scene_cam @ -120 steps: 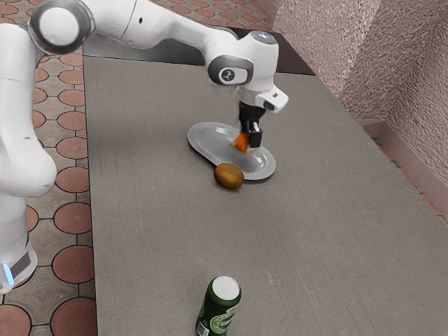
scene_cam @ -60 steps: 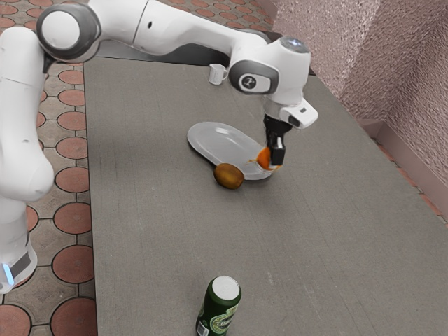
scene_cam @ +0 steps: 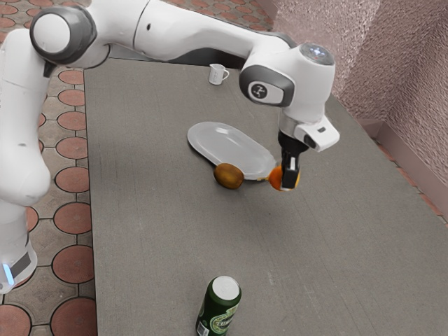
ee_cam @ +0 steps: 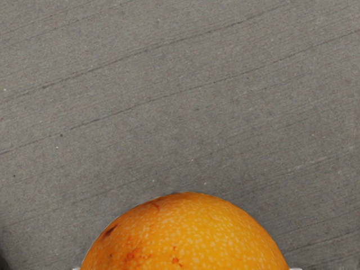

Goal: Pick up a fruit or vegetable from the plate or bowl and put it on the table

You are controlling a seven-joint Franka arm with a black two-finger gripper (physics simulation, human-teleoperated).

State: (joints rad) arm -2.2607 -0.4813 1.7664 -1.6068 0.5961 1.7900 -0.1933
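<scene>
In the exterior view's upper middle the plate (scene_cam: pixel 222 143) is seen; right of it, the orange fruit (scene_cam: pixel 275 179) is clasped by the gripper (scene_cam: pixel 288 184), jaws parted to its width. If released too high, it could be set rolling.

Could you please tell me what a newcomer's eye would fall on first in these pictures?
Probably the bright orange fruit, clasped in the black gripper just off one end of the gray plate, its speckled skin looming large in the wrist view. Next would come the big white arm reaching in from the exterior view's upper left. The green can also catches the eye, upright near that view's lower edge.
</scene>
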